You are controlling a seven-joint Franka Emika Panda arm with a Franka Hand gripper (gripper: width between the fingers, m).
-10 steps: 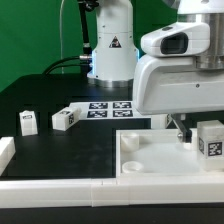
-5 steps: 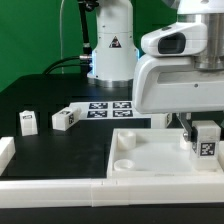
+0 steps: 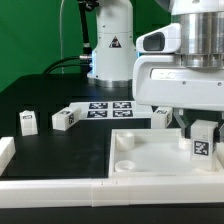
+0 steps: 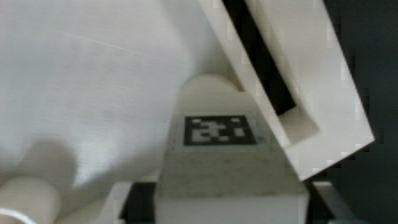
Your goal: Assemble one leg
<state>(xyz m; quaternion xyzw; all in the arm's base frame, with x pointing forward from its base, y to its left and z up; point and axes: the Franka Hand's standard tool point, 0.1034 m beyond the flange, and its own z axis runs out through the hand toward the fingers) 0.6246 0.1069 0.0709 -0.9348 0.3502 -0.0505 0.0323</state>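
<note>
My gripper [image 3: 202, 127] is shut on the leg [image 3: 203, 142], a small white block with a black-and-white tag on its front face. It holds the leg upright over the corner of the large white square tray-like part [image 3: 150, 152] at the exterior view's right. I cannot tell whether the leg touches the tray. In the wrist view the leg [image 4: 221, 160] sits between my dark fingers [image 4: 143, 202], tag showing, with my gripper [image 4: 224, 206] above the tray's floor [image 4: 89, 80] beside its raised wall [image 4: 267, 70].
Two loose white legs [image 3: 27, 122] [image 3: 63, 119] stand on the black table at the exterior view's left, and another [image 3: 160, 116] behind the tray. The marker board [image 3: 108, 106] lies before the robot base [image 3: 110, 50]. A white rail [image 3: 60, 186] runs along the front.
My gripper and the held leg have turned but hardly shifted. The loose legs have not moved.
</note>
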